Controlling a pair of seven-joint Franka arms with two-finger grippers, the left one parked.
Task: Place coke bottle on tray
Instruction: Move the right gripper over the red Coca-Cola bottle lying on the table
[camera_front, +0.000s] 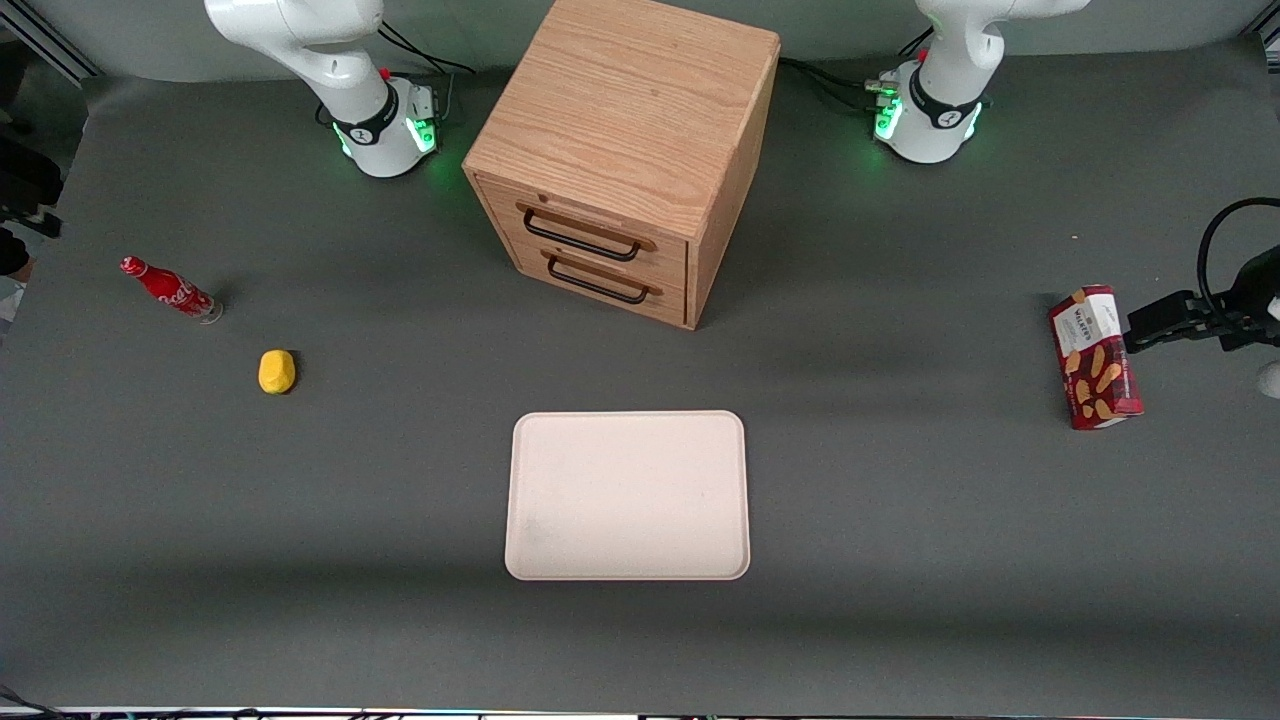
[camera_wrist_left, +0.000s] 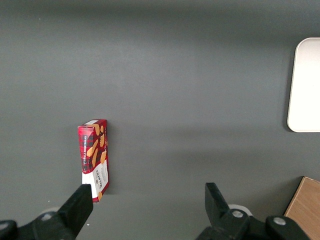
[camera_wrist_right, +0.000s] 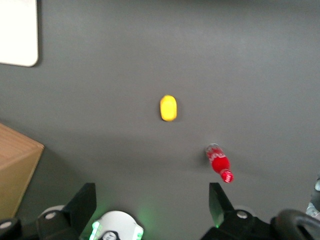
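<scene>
The coke bottle (camera_front: 168, 290), small and red with white script, lies on the grey table toward the working arm's end. It also shows in the right wrist view (camera_wrist_right: 219, 163). The cream tray (camera_front: 627, 495) lies flat and bare, nearer the front camera than the wooden drawer box; one corner of it shows in the right wrist view (camera_wrist_right: 17, 30). My right gripper (camera_wrist_right: 152, 207) is open and empty, high above the table near its own arm's base. It is well apart from the bottle and is out of the front view.
A yellow lump (camera_front: 277, 371) lies near the bottle, closer to the tray. The wooden drawer box (camera_front: 625, 150) stands mid-table between the arm bases. A red snack box (camera_front: 1095, 357) lies toward the parked arm's end.
</scene>
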